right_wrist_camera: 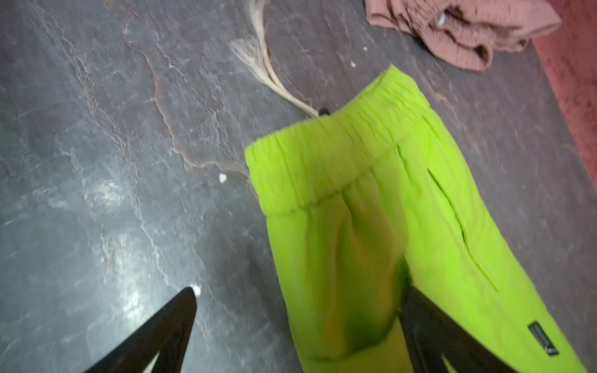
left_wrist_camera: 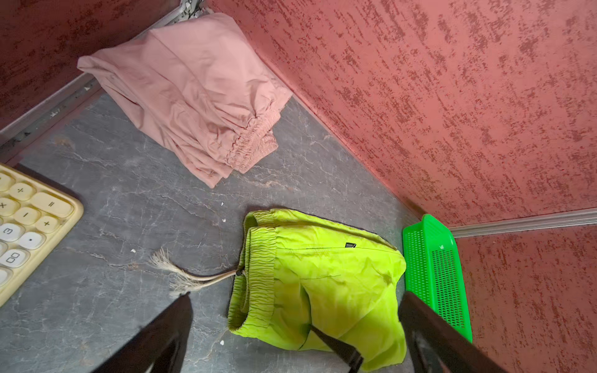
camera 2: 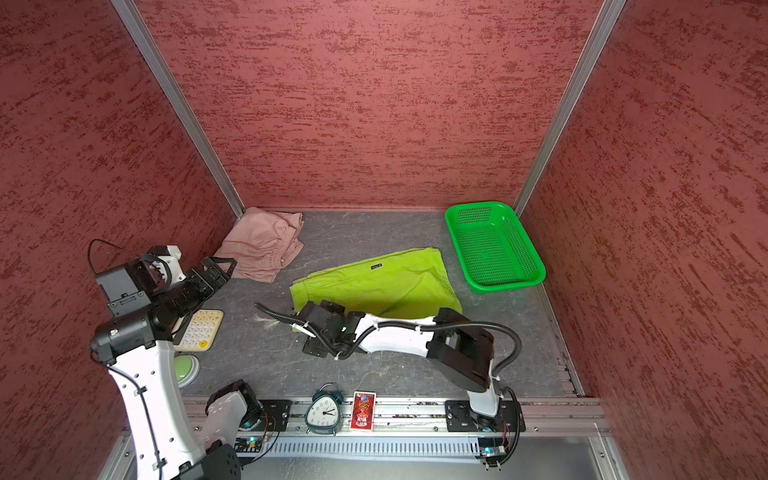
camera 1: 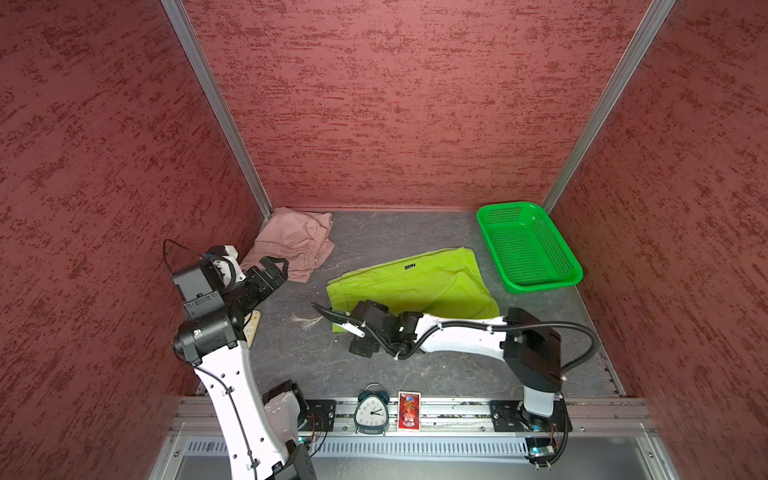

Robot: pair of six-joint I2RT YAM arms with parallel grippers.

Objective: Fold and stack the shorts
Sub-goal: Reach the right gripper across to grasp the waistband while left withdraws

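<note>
The left gripper (camera 1: 282, 270) hangs above the table (camera 1: 395, 237), its fingers (left_wrist_camera: 174, 329) spread wide with nothing held. The pink shorts (camera 1: 293, 245) sit ahead of those fingertips as a folded bundle in the corner, against both walls, waistband toward the open table. In both top views a fingertip overlaps their near edge, but the left wrist view shows them well apart from the fingers. A calculator (camera 2: 199, 330) lies on the table beside and below this gripper, partly under the arm.

The right gripper (right_wrist_camera: 297, 300) is low over the table, its fingers likewise spread wide and gripping nothing. One finger (right_wrist_camera: 174, 323) is over bare table and the other (right_wrist_camera: 429, 332) over the cloth of the lime shorts (camera 1: 424, 282), so the shorts' edge runs between the two. The right wrist view is blurred, and I cannot tell whether that finger touches the cloth.

The lime shorts lie flat mid-table, with two layers of waistband showing. The waistband is just ahead of the right fingertips and the legs trail back past them. Their drawstring (left_wrist_camera: 193, 277) runs from the waistband onto bare table farther ahead, ending in a frayed tuft. A basket (camera 1: 528, 249) stands just beyond the leg hems, well behind the right fingers. A clock (camera 1: 371, 411) and a card box (camera 1: 409, 411) stand on the front rail, behind both grippers.
</note>
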